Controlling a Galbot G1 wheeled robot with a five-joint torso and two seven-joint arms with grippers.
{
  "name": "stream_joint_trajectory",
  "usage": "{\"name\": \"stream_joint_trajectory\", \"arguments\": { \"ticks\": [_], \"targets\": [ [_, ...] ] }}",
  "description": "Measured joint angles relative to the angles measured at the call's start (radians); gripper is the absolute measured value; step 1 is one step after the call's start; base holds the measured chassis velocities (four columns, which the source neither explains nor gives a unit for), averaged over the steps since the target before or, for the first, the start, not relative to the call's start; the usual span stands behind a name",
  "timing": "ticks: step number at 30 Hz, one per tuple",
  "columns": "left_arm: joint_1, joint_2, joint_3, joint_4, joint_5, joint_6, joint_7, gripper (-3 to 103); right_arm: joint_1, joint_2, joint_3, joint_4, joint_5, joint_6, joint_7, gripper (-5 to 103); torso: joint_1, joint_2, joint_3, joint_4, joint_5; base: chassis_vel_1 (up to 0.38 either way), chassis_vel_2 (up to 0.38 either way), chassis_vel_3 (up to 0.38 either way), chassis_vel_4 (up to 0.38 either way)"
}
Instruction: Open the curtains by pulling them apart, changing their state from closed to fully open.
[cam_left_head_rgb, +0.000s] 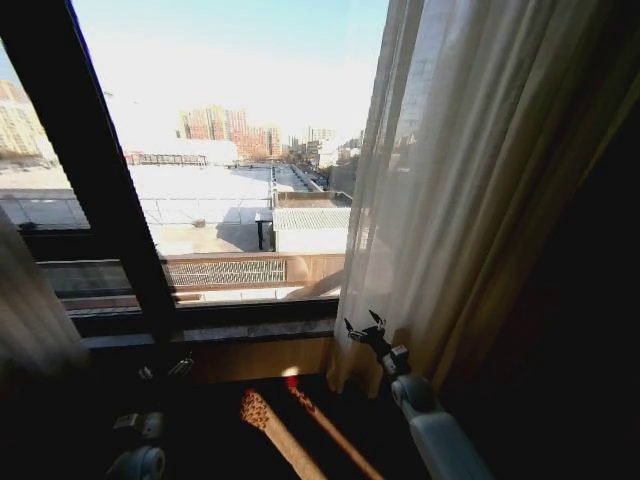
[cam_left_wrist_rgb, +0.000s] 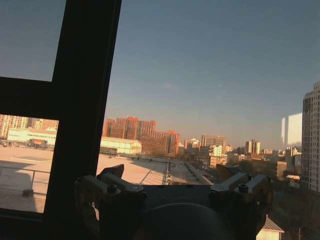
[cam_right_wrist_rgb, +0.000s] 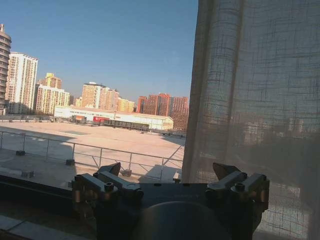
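curtains: right sheer panel (cam_left_head_rgb: 470, 190) bunched to the right, left panel (cam_left_head_rgb: 30, 310) at far left edge, window (cam_left_head_rgb: 230, 150) bare between | right gripper (cam_left_head_rgb: 365, 328) jaws open, empty, just beside panel edge, probably released | left gripper (cam_left_wrist_rgb: 172, 187) low by sill, open, idle

Dark window frame (cam_left_head_rgb: 110, 190) crossing the frame's left; sunlit rooftops (cam_left_head_rgb: 240, 210) showing centre; sheer cream drape (cam_left_head_rgb: 570, 300) hanging at right.

The curtains (cam_left_head_rgb: 470, 180) are sheer, cream and pleated. One hangs gathered at the right; the other (cam_left_head_rgb: 30, 310) at the left edge.
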Motion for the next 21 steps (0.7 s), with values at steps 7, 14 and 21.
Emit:
{"name": "stream_joint_trajectory", "arguments": {
  "ticks": [7, 14, 21],
  "targets": [
    [0.000, 0.000, 0.000, 0.000, 0.000, 0.000, 0.000, 100, 0.004, 0.006, -0.007, -0.003, 0.005, 0.003, -0.020, 100, 0.000, 0.000, 0.000, 0.0000, -0.0006, -0.092, 0.023, 0.097, -0.019],
    [0.000, 0.000, 0.000, 0.000, 0.000, 0.000, 0.000, 100, 0.006, 0.014, -0.017, -0.002, 0.006, 0.000, -0.022, 100, 0.000, 0.000, 0.000, 0.0002, -0.0008, -0.117, 0.153, 0.111, -0.131],
    [0.000, 0.000, 0.000, 0.000, 0.000, 0.000, 0.000, 100, 0.023, 0.018, -0.032, -0.008, -0.005, -0.004, 0.057, 100, 0.001, 0.000, 0.000, 0.0001, -0.0006, -0.093, 0.105, 0.093, -0.106]
  ]
}}
